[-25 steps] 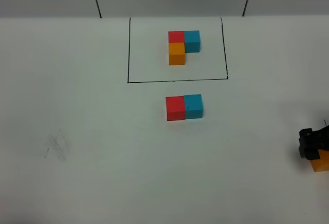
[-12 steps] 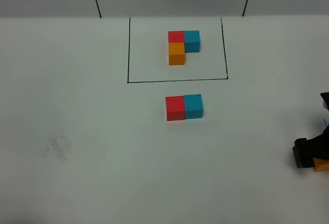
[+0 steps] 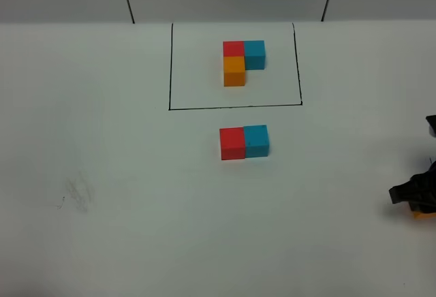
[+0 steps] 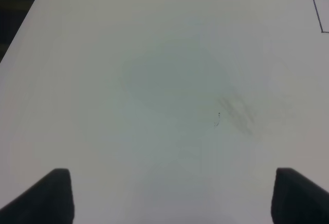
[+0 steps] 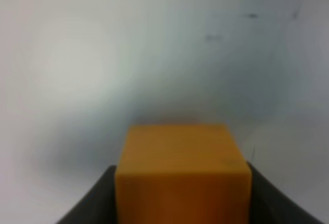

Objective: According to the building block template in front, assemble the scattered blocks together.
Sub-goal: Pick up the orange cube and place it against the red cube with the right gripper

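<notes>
building block template [image 3: 242, 62]: l-shaped cluster of three cubes at the far centre of the white table [image 3: 102, 140], enclosed by a thin black drawn frame [image 3: 235, 107]. red at the far left, blue touching its right face, orange touching the red's near face.

scattered blocks: three loose cubes, all outside the frame.

red cube [image 3: 232, 143]: flat on the table, just on the near side of the frame's front line, roughly in line with the template.

blue cube [image 3: 257, 140]: flush against the right face of the red cube, making a two-cube row.

orange cube [image 5: 182, 172]: well apart from that pair, at the near right edge of the exterior high view, where only a thin orange sliver shows beneath the gripper. fills the lower middle of the right wrist view, top face and one side face showing. resting or lifted: cannot tell.

right gripper [image 3: 414, 196]: dark, partly cut off by the edge of the high view. clamped on the orange cube, a dark finger [image 5: 97, 203] pressed against each side.

left gripper [image 4: 169, 198]: released. two dark fingertips [image 4: 51, 198] spread well apart over bare table.

grey smudge [image 4: 236, 112]: faint mark on the table surface beyond the left gripper, seen also at the near left of the high view.
</notes>
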Motion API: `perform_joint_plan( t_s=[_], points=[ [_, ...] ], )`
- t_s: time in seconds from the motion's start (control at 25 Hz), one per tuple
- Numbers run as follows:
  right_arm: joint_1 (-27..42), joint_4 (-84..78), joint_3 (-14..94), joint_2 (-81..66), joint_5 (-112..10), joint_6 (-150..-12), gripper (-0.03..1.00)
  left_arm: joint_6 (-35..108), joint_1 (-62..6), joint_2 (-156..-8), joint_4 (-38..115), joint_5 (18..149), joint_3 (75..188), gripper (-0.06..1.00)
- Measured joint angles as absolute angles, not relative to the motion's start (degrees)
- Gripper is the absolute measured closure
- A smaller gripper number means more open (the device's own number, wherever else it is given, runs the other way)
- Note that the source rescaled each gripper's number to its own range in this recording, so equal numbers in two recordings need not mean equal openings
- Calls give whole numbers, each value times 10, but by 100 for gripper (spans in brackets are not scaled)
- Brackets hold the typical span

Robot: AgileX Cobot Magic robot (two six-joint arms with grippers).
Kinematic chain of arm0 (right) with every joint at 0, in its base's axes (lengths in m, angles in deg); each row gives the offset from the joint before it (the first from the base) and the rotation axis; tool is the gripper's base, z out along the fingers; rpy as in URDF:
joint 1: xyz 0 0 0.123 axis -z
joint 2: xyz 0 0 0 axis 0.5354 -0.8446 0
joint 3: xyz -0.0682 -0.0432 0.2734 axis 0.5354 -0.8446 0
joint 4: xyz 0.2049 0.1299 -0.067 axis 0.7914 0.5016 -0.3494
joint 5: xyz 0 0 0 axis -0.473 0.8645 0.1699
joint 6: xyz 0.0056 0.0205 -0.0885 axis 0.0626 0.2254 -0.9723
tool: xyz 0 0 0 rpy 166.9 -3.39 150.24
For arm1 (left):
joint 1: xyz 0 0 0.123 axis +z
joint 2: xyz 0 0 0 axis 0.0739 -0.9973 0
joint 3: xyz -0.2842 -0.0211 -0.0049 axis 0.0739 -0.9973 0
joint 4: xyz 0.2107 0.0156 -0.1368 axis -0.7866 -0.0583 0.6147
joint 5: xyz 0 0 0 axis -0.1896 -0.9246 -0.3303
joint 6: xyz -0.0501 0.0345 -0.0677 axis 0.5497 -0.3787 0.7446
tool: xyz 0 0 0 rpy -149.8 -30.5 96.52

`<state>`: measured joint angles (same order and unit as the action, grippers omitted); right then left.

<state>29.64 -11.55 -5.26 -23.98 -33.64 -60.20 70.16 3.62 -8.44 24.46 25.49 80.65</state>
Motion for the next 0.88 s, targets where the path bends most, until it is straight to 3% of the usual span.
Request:
perform_joint_plan(
  t_s=[0.32, 0.52, 0.72, 0.88],
  points=[
    [228, 11, -53, -113, -305, -566, 71, 702, 36, -84, 245, 255, 806, 17],
    [133, 74, -53, -118, -306, -501, 71, 702, 36, -84, 245, 255, 806, 17],
    [-1, -40, -31, -177, -315, -230, 71, 702, 36, -84, 245, 255, 806, 17],
    [-83, -185, 45, -263, -268, -17, 71, 702, 36, -84, 245, 255, 806, 17]
  ],
)
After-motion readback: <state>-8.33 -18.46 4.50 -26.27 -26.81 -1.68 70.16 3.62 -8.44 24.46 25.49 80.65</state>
